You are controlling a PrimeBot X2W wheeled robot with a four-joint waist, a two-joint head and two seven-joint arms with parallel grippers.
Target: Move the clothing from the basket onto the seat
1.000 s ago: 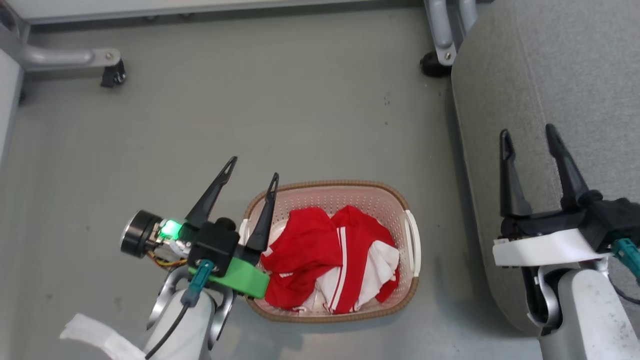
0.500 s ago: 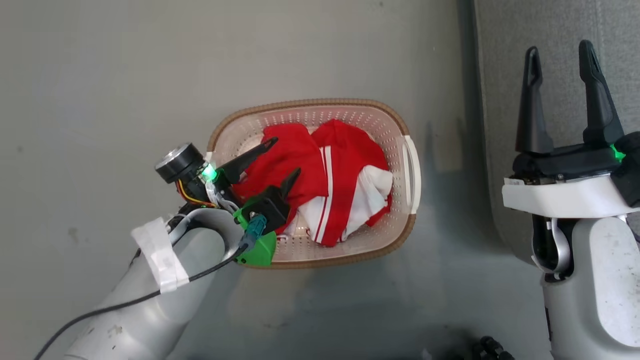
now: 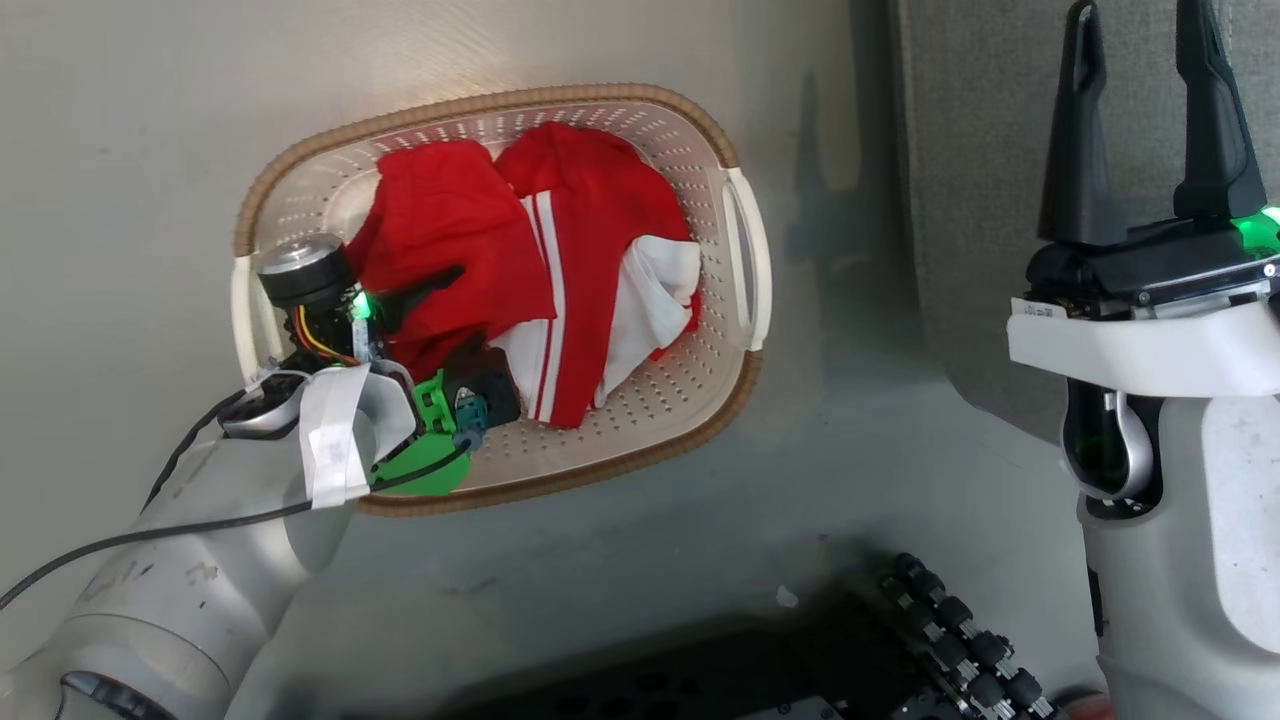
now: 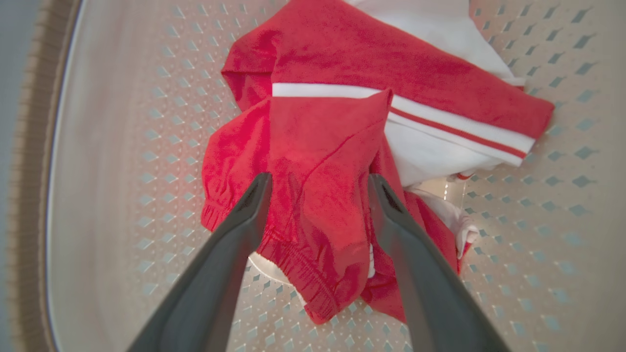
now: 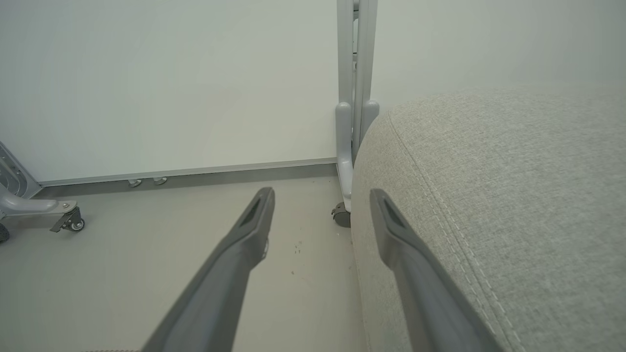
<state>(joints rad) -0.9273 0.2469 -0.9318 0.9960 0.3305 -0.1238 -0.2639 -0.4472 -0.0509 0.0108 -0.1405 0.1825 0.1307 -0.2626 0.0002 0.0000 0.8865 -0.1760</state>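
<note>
The cream basket [image 3: 560, 96] with its brown rim stands on the floor, holding the red and white clothing [image 3: 590, 190]. My left gripper [image 3: 455, 320] reaches down into the basket's left half, right over the red heap. In the left wrist view the left gripper [image 4: 318, 181] is open, and a fold of the red clothing [image 4: 342, 58] lies between its dark fingers [image 4: 230, 254], just above the perforated basket bottom [image 4: 122, 122]. My right gripper [image 3: 1140, 30] is open and holds nothing, over the edge of the grey seat [image 3: 980, 150]. The right gripper [image 5: 321, 195] straddles the corner of the seat [image 5: 513, 195].
My black wheeled base [image 3: 950, 630] shows at the bottom of the head view. In the right wrist view a white wall stands behind a grey frame leg with a caster [image 5: 342, 215], and another caster foot [image 5: 68, 220] sits at the left. Bare floor separates basket and seat.
The head camera has tipped down, shifting the whole picture. My left gripper has swung from beside the basket down into it, over the red clothing. The right gripper stays open.
</note>
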